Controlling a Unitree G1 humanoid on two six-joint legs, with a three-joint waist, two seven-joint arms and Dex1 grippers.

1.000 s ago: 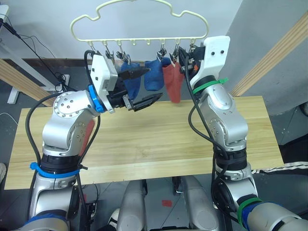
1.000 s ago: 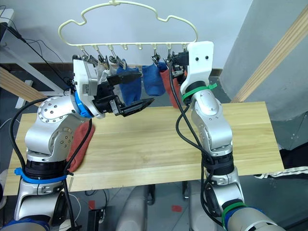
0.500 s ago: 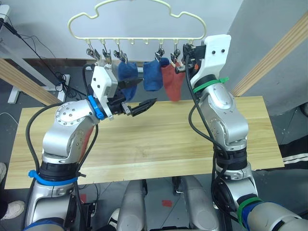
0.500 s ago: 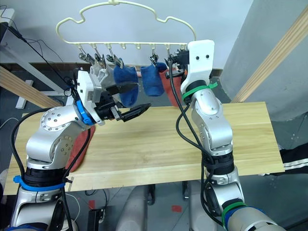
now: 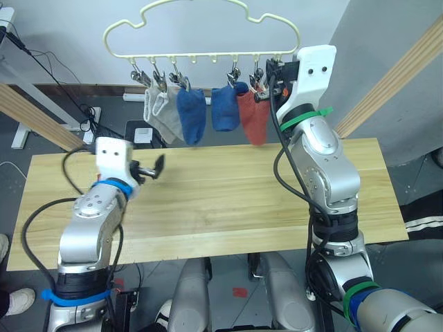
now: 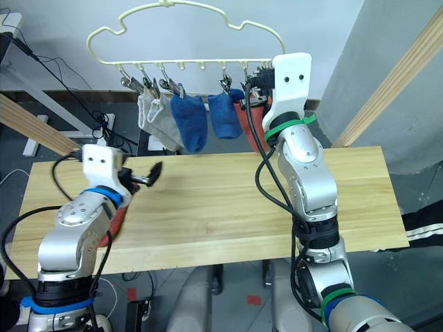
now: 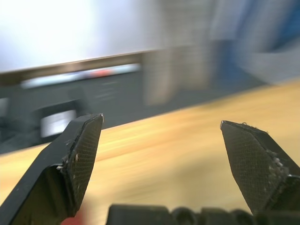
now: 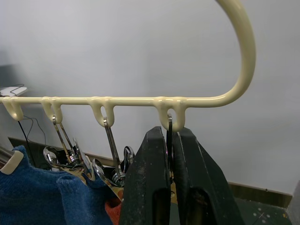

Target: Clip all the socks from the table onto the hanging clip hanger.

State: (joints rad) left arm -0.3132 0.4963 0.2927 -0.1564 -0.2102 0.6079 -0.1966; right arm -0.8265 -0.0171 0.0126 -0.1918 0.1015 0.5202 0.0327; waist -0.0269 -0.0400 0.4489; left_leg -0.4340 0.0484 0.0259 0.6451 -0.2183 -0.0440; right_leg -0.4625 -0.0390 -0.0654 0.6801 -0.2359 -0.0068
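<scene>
Socks [image 5: 190, 114] hanging from clip hanger [image 5: 201, 31] above counter [image 5: 228, 200]: two grey, two blue, one red. Sixth, red sock [image 6: 114, 221] beside left arm in right eye view. Right claw [image 8: 171, 180] pinching end clip wire [image 8: 169, 136]. Left claw [image 7: 166, 154] spread, empty.

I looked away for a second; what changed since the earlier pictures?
The left gripper, open and empty, dropped from beside the hanging blue sock to just above the table. The right gripper closed on a metal clip of the clip hanger; five socks stay hung.
</scene>
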